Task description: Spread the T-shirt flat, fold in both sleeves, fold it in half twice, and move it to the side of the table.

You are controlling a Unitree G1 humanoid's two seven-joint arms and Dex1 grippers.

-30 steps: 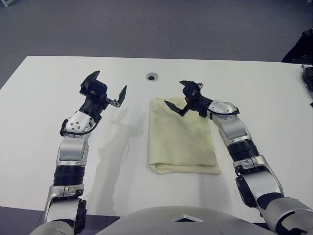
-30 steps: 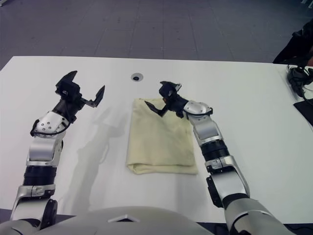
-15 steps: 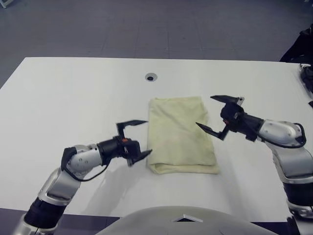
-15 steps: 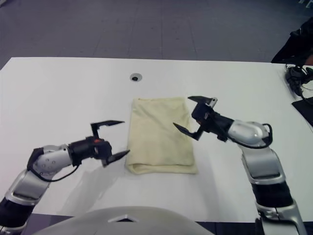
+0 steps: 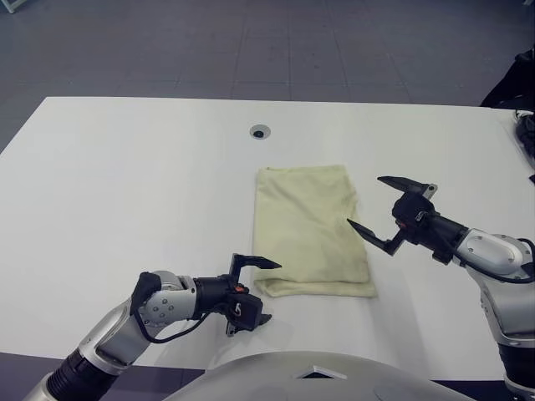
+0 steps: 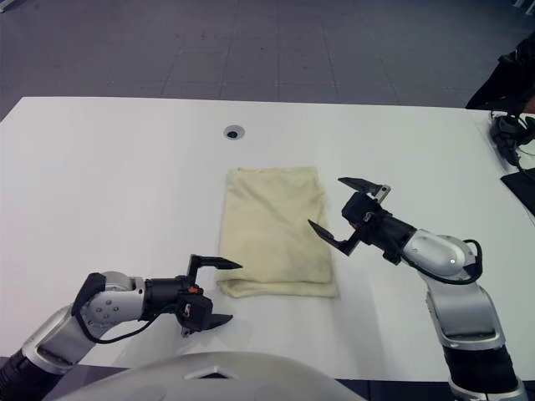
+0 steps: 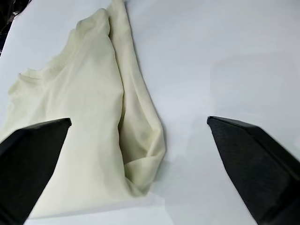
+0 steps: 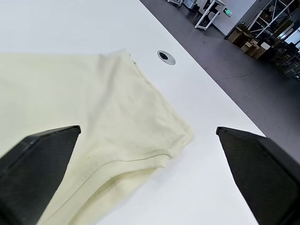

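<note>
T-shirt [image 5: 309, 230]: folded rectangle, flat at centre of table [image 5: 125, 184]; hole [image 5: 261, 131] at its 11 o'clock. Left gripper [image 5: 269, 292] spread wide, just beside 7 o'clock corner. Right gripper [image 5: 368, 202] spread wide, at 3 o'clock edge.

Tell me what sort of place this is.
Likely a lab or workshop hall: a large white table with a cable port, grey tiled floor around it, and racks and boxes behind.

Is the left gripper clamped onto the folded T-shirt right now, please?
No, the left gripper is spread wide open at the near left corner of the T-shirt, not closed on the cloth.
</note>
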